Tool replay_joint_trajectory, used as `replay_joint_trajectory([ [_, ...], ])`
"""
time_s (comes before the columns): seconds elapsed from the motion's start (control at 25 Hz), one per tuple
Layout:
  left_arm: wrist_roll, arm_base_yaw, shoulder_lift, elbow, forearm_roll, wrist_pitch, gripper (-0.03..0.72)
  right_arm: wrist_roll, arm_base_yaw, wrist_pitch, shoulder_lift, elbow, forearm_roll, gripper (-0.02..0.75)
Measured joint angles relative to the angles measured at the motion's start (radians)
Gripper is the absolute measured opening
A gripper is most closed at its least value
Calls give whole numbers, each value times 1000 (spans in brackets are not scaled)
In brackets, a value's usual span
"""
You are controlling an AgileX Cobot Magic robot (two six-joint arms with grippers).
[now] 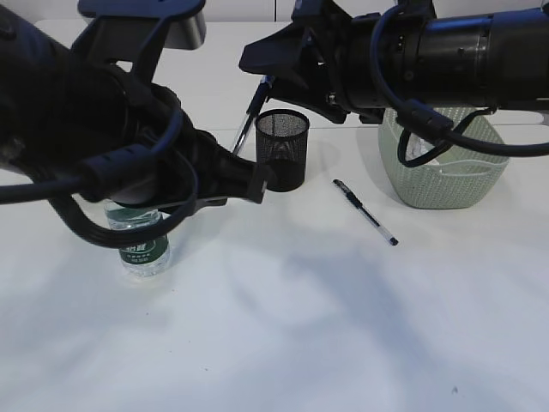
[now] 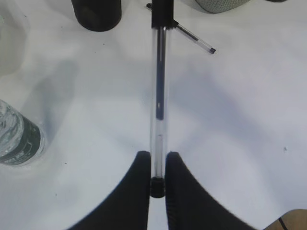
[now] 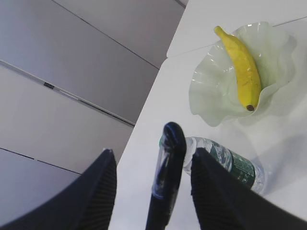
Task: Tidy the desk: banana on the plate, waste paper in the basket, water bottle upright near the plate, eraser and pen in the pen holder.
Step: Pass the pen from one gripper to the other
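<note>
My left gripper (image 2: 157,165) is shut on the tail of a clear pen (image 2: 159,86) and holds it in the air. In the exterior view this pen (image 1: 250,118) slants up beside the black mesh pen holder (image 1: 281,150). The pen's black top end (image 3: 167,177) stands between the fingers of my open right gripper (image 3: 154,172), which do not grip it. A second pen (image 1: 366,213) lies on the table right of the holder. The banana (image 3: 242,72) lies on the pale wavy plate (image 3: 208,93). The water bottle (image 1: 141,247) stands upright near the plate. No eraser or waste paper shows.
A pale green woven basket (image 1: 442,172) stands at the back right, partly behind my right arm; its inside is hidden. The left arm's bulk hides the table's left side and the plate in the exterior view.
</note>
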Motion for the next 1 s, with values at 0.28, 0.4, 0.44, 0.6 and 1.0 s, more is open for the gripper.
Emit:
replay_joint_trajectory([
  [0.28,0,0,0,0,-1,0,25,-1,0,21,35,0,0,342],
  [0.4,0,0,0,0,-1,0,25,3,0,48,51,0,0,283],
  [0.44,0,0,0,0,-1,0,25,4,0,52,54,0,0,262],
  [0.6,0,0,0,0,-1,0,25,8,0,60,54,0,0,218],
  [1.0,0,0,0,1,-3,0,25,19,0,75,54,-1,11,70],
])
